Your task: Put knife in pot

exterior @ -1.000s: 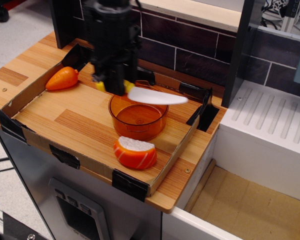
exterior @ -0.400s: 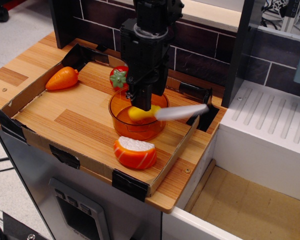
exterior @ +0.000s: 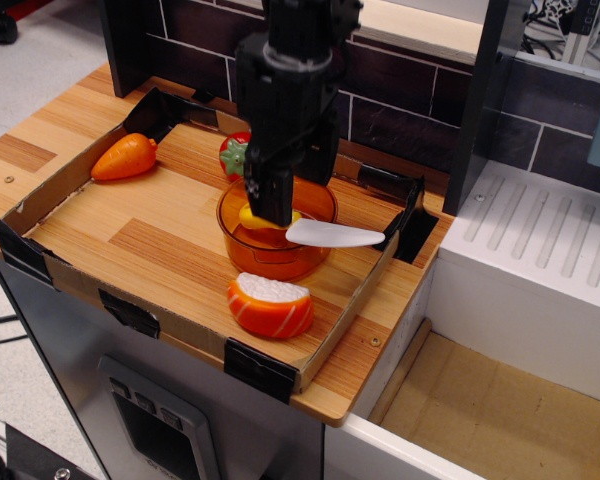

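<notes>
My black gripper (exterior: 272, 208) hangs over the translucent orange pot (exterior: 270, 262) in the middle of the tray. It is shut on the yellow handle of the knife, which sits inside the pot's mouth. The knife's white blade (exterior: 335, 236) points right and lies across the pot's right rim, sticking out past it. The gripper body hides the back of the pot.
An orange toy carrot (exterior: 125, 157) lies at the tray's back left. A red toy with a green top (exterior: 235, 152) sits behind the pot. An orange-and-white half-round toy food (exterior: 270, 303) lies in front of it. The cardboard tray wall (exterior: 80, 290) rings them. A white drainer (exterior: 540, 260) stands to the right.
My gripper moved right and down from behind the pot to over it, carrying the knife. The handle is now inside the pot's mouth and the blade has dropped onto the right rim.
</notes>
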Controlling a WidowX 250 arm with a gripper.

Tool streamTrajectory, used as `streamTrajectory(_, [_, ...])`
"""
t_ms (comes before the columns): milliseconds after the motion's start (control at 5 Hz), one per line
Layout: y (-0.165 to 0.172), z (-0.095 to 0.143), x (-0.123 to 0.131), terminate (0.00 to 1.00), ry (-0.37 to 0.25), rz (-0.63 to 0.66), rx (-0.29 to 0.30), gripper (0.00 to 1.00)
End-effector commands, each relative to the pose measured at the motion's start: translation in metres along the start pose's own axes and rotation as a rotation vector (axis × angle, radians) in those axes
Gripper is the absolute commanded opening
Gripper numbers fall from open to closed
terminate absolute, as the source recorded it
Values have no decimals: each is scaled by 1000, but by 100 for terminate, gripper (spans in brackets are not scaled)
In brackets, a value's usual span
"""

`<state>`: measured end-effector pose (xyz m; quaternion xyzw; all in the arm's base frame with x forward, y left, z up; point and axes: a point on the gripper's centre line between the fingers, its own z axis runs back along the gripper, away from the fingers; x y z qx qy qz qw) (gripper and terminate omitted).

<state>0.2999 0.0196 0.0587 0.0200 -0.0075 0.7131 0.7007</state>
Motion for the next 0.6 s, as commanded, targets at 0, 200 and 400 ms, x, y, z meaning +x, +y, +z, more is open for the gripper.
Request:
streamTrajectory(0, [-7,72,27,0,46,16,-125,100])
streamTrajectory(200, [-7,72,27,0,46,16,-125,100])
streamTrajectory(400, [-7,72,27,100,46,16,-125,100])
